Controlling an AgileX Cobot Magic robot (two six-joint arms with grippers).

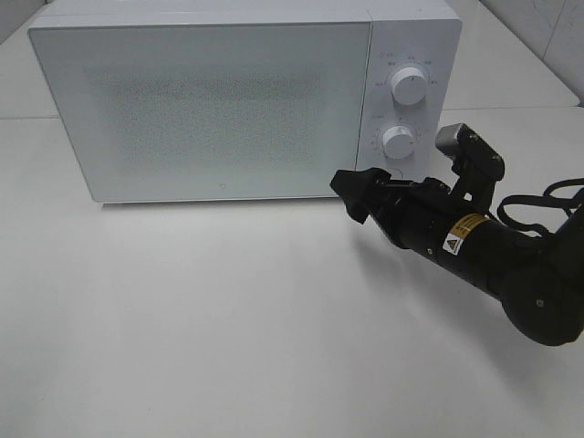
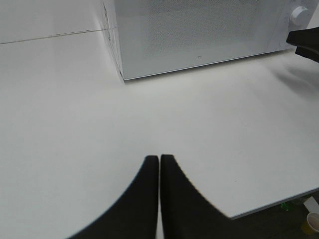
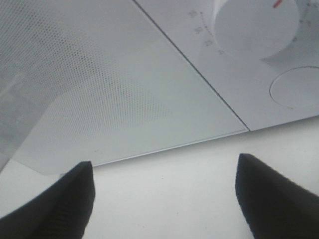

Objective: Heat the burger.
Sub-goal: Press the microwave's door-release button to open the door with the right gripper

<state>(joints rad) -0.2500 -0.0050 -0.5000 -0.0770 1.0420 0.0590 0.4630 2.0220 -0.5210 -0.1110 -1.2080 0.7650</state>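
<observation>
The burger is out of view in every frame. A white microwave [image 1: 210, 100] stands at the back of the white table [image 1: 228, 319] with its door closed. My right gripper [image 1: 351, 194] hovers open and empty just in front of the door's lower right corner, below the two knobs. The right wrist view shows its black fingertips [image 3: 70, 194] spread wide before the door [image 3: 124, 74] and the control panel. The left arm does not show in the exterior high view. In the left wrist view my left gripper [image 2: 159, 158] is shut on nothing, above bare table, well in front of the microwave [image 2: 199, 30].
Two white dials, an upper knob [image 1: 410, 87] and a lower knob [image 1: 399, 141], sit on the microwave's right panel. Black cables [image 1: 529, 205] trail behind the right arm. The table's front edge [image 2: 279, 201] shows in the left wrist view, with small items on the floor beyond.
</observation>
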